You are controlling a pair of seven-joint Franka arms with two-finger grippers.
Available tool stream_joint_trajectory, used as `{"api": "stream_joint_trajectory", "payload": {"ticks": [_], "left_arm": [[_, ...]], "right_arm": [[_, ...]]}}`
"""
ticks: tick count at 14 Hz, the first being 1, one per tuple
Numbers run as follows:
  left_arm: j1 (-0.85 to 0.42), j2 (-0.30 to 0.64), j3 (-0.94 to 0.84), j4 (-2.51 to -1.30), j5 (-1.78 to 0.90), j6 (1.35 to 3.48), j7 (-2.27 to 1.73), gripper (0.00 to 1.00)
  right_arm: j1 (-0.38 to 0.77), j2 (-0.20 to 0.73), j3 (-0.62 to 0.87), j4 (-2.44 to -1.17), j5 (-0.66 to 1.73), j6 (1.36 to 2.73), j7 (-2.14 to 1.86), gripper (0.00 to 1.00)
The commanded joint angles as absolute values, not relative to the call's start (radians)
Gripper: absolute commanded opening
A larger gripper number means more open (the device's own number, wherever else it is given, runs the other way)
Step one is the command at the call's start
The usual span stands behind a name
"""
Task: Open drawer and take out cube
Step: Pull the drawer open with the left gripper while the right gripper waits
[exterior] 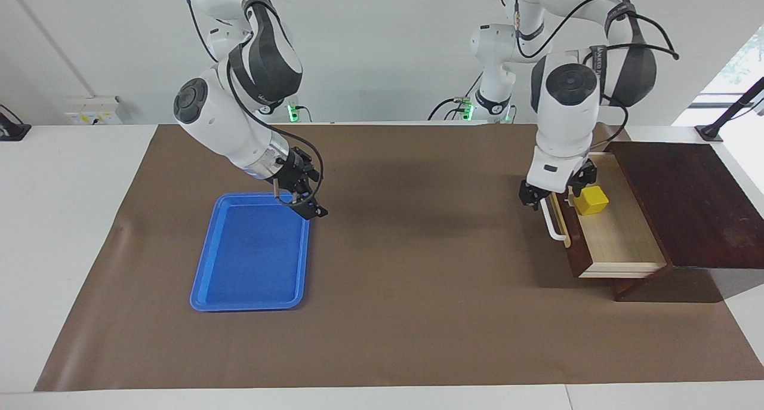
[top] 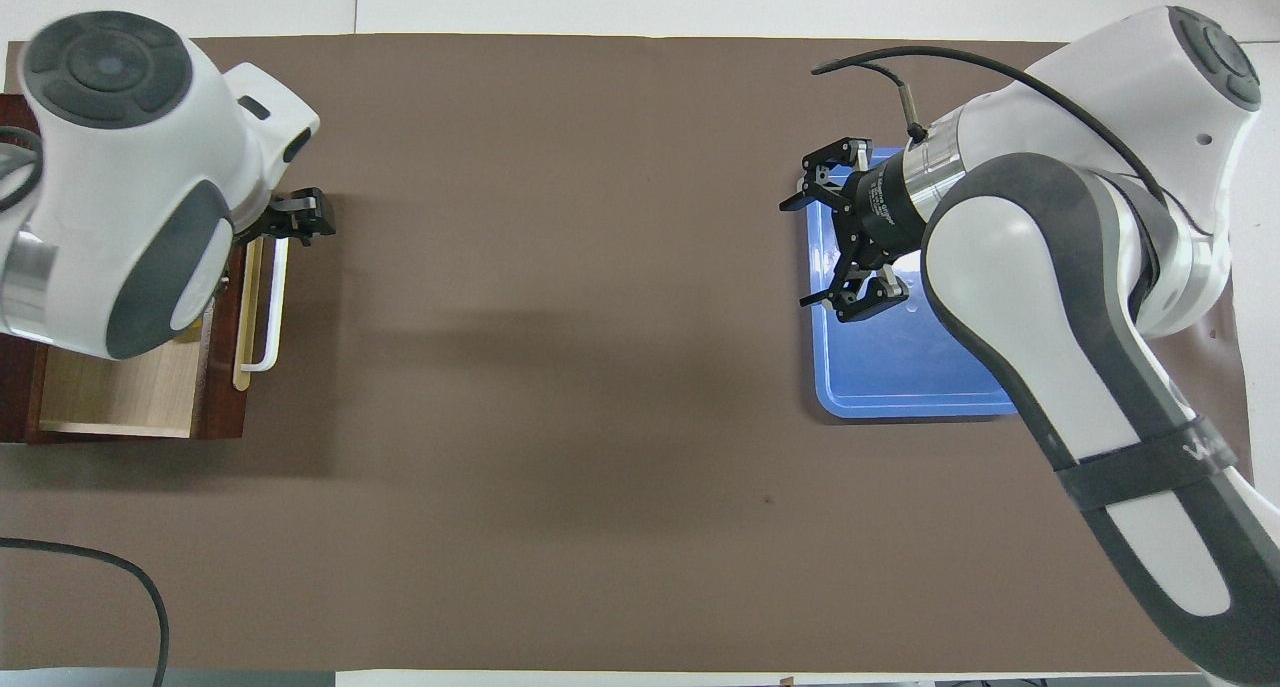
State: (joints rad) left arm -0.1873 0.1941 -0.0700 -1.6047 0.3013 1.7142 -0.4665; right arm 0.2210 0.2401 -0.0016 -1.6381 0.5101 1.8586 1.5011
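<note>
Both arms wear glossy white shells with dark grey joint bands. Black cables loop along them. Round dark caps mark the joints, and the fingers [exterior: 310, 209] are black.
</note>
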Motion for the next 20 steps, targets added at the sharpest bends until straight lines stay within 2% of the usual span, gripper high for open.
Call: {"api": "stream_joint_trajectory", "payload": {"ticks": [1,3,6,10,12,15,20], "left_arm": [[-0.076,0.178,-0.072,-1.575,0.204,1.678,-0.565,1.0],[0.003,0.152,-0.074,-1.588,0.172,1.689,-0.735,1.0],[0.049,0.144,-0.074,-1.612,0.135,1.704,-0.984,1.0],[0.064,0.054,-0.074,-1.832,0.11,1.914,-1.355,1.0],[0.093,0.038,-0.069,-1.877,0.109,1.936,-1.429,1.0],[0.149,0.034,-0.071,-1.904,0.109,1.937,-1.486,1.0],[0.147,-0.009,-0.072,-2.009,0.107,2.014,-1.557,1.0]], "right_arm": [[0.21,0.216,0.0,-1.674,0.584,1.926,1.499,1.0],[0.209,0.219,-0.002,-1.675,0.606,1.969,1.523,1.0],[0.225,0.219,-0.002,-1.677,0.623,1.988,1.54,1.0],[0.262,0.225,-0.002,-1.668,0.618,1.968,1.54,1.0],[0.282,0.247,0.002,-1.652,0.609,1.95,1.537,1.0],[0.29,0.311,0.002,-1.557,0.606,1.875,1.537,1.0],[0.29,0.311,0.002,-1.565,0.581,1.871,1.528,1.0]]}}
